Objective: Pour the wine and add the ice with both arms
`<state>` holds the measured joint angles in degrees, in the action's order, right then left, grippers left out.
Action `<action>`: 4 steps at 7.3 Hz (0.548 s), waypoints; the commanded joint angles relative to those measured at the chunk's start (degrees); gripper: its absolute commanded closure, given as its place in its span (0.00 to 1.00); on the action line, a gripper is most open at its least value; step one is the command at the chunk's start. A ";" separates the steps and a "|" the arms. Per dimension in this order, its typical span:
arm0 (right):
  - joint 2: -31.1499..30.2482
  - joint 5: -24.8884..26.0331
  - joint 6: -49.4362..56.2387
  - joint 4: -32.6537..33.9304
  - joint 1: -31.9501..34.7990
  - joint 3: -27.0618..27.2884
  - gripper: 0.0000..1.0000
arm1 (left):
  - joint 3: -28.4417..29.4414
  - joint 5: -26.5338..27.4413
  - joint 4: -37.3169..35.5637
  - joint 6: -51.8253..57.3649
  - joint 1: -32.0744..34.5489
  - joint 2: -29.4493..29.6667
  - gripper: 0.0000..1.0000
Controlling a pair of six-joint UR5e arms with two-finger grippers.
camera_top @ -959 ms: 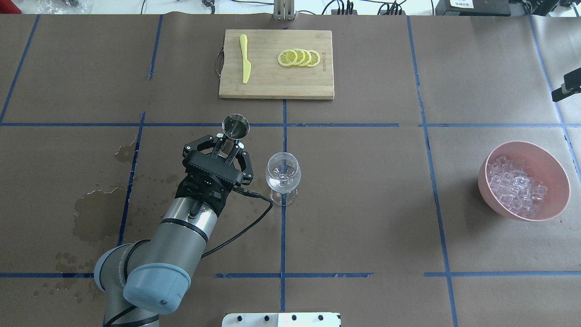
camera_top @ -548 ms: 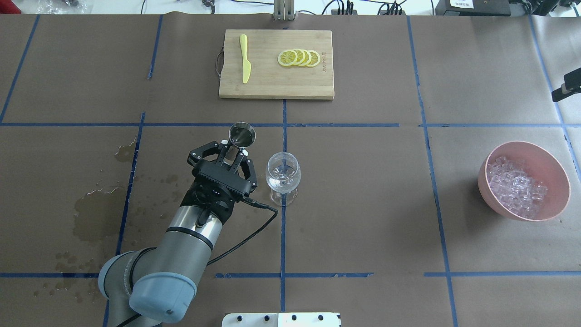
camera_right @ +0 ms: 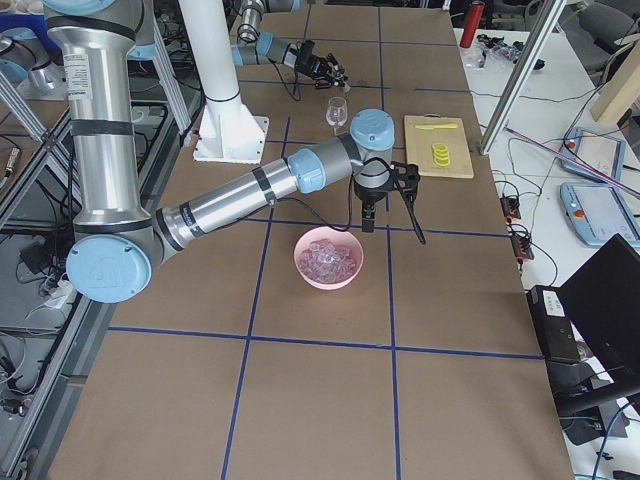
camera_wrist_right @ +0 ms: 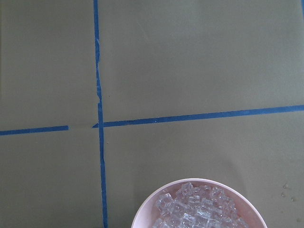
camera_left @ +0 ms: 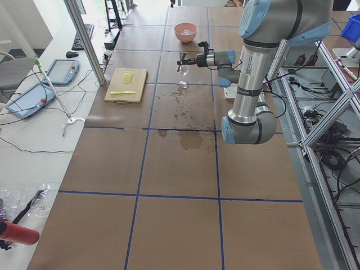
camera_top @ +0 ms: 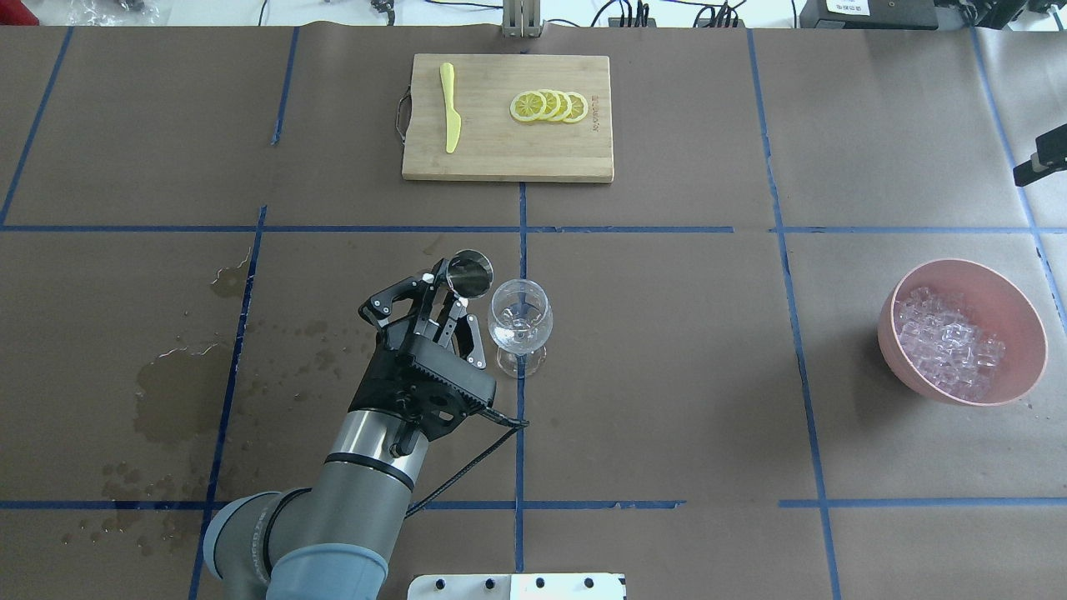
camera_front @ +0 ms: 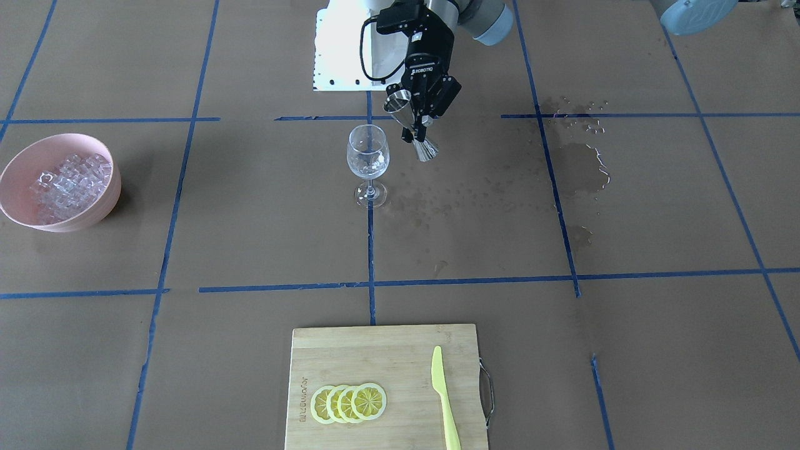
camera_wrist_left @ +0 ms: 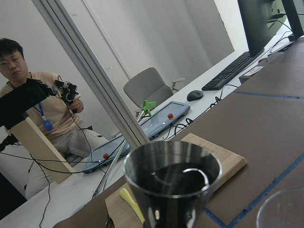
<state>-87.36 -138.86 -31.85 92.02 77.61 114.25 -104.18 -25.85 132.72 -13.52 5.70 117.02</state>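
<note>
My left gripper (camera_top: 446, 302) is shut on a steel jigger (camera_top: 469, 273), held above the table just left of the wine glass (camera_top: 519, 321). In the front view the jigger (camera_front: 412, 125) is tilted, its upper mouth leaning toward the glass (camera_front: 369, 156). The left wrist view looks into the jigger's cup (camera_wrist_left: 173, 175). A little clear wine seems to lie low in the glass. Ice cubes (camera_top: 950, 342) fill a pink bowl (camera_top: 1021, 321) at the right. My right gripper (camera_right: 367, 225) hangs above and beside the bowl (camera_right: 300, 262); it is open.
A wooden cutting board (camera_top: 500, 154) at the far side carries lemon slices (camera_top: 550, 106) and a yellow knife (camera_top: 450, 108). Wet stains (camera_top: 175, 392) mark the paper at the left. The white base plate (camera_top: 517, 586) is at the near edge.
My left gripper has moved right toward the glass and rolled, tipping the jigger's mouth toward the glass. The glass and bowl have not moved.
</note>
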 commanded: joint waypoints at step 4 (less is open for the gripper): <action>0.00 0.26 -0.06 0.00 0.00 0.27 0.00 | 0.73 2.91 -1.06 16.40 -0.52 1.81 1.00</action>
<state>-87.36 -138.61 -31.90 92.02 77.61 114.53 -103.48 -23.16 131.78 -0.72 5.14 118.59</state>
